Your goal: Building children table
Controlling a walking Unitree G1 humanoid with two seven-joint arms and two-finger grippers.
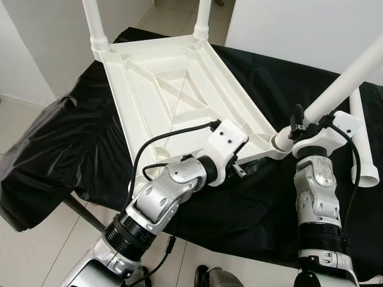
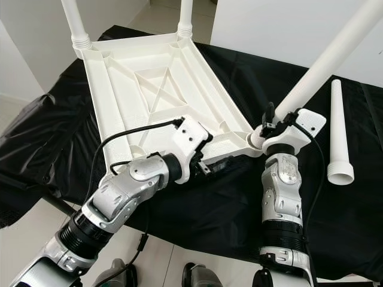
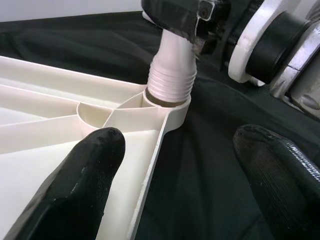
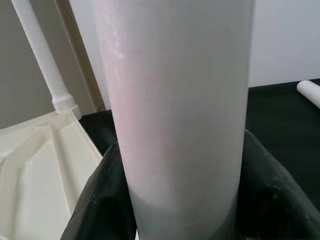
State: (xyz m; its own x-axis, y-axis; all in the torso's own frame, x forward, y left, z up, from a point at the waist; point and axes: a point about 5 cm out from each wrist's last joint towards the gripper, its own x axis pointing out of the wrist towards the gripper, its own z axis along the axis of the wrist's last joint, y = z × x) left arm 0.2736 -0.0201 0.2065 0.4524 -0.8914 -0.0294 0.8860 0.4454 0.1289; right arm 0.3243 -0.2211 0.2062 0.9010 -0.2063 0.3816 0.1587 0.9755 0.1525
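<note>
The white plastic table top [image 1: 173, 89] lies upside down on a black cloth [image 1: 72, 143]. Two white legs [image 1: 94, 24] [image 1: 202, 18] stand in its far corners. My right gripper [image 1: 299, 122] is shut on a third leg [image 1: 347, 78], which tilts up to the right. That leg's ribbed end [image 3: 172, 75] sits in the near right corner socket [image 3: 170, 102]. My left gripper [image 3: 175, 170] is open just short of that corner. One of its fingers [image 3: 75, 185] is over the table's underside, the other over the cloth. The held leg [image 4: 175, 100] stands between black pads [image 4: 100, 200].
A fourth leg [image 2: 339, 131] lies loose on the cloth to the right of my right arm. The cloth-covered work table has its near edge [image 1: 239, 251] close to me, with pale tiled floor [image 1: 36, 251] below. White walls stand behind.
</note>
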